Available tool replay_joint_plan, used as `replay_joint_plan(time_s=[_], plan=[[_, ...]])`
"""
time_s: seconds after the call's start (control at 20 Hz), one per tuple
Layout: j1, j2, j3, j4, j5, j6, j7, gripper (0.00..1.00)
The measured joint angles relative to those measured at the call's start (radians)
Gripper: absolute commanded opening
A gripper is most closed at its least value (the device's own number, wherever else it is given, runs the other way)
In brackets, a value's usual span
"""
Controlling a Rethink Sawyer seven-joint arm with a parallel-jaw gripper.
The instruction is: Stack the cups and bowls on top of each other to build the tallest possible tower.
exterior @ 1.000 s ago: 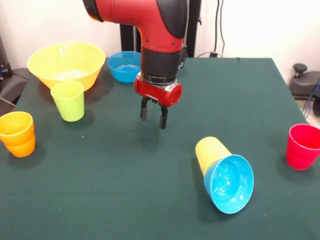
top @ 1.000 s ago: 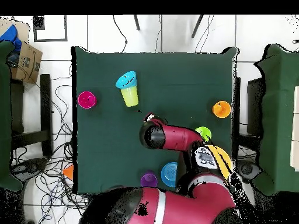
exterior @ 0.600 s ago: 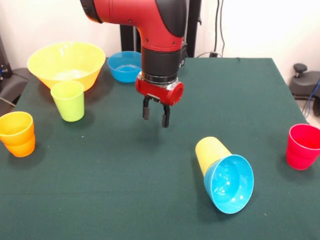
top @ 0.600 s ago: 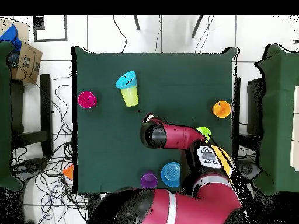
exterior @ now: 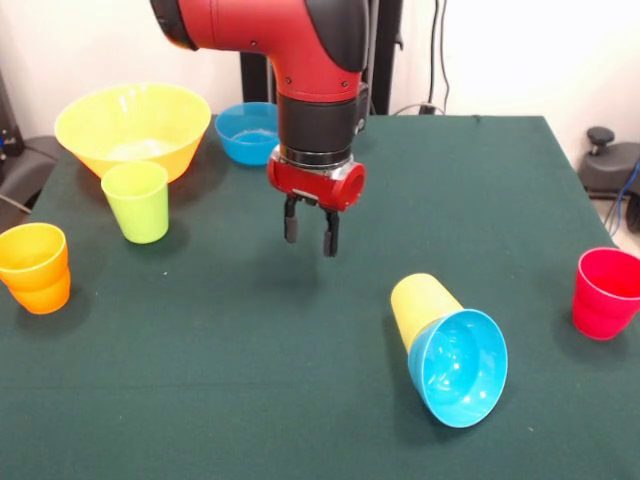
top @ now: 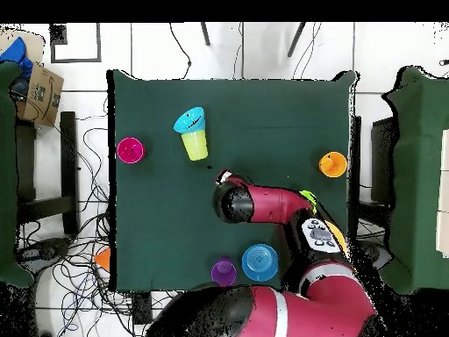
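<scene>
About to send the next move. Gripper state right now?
Gripper: open, holding nothing, hanging above the bare table, apart from every cup and bowl.

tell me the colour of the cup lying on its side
Yellow: the tipped glossy plastic cup, clearest in the front view.

The robot's thick arm [exterior: 270,30] had glossy red shells with black bands at its joints. Its wrist was a black cylinder with a thin silver ring, above a round red block [exterior: 317,183] showing one round opening at its end. Under it was the small black two-finger gripper [exterior: 308,240], with short dark fingers [exterior: 291,224].
</scene>
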Motion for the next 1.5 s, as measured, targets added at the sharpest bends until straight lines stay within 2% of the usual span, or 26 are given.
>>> replay_joint_plan(time_s=[0.6,1.0,1.5], plan=[[-0.100,-0.007,0.038,0.003,-0.054,0.130,0.000,1.00],[-0.143,-0.009,0.054,0.019,-0.104,0.154,0.000,1.00],[-0.181,-0.033,0.076,0.025,-0.126,0.176,0.000,1.00]])
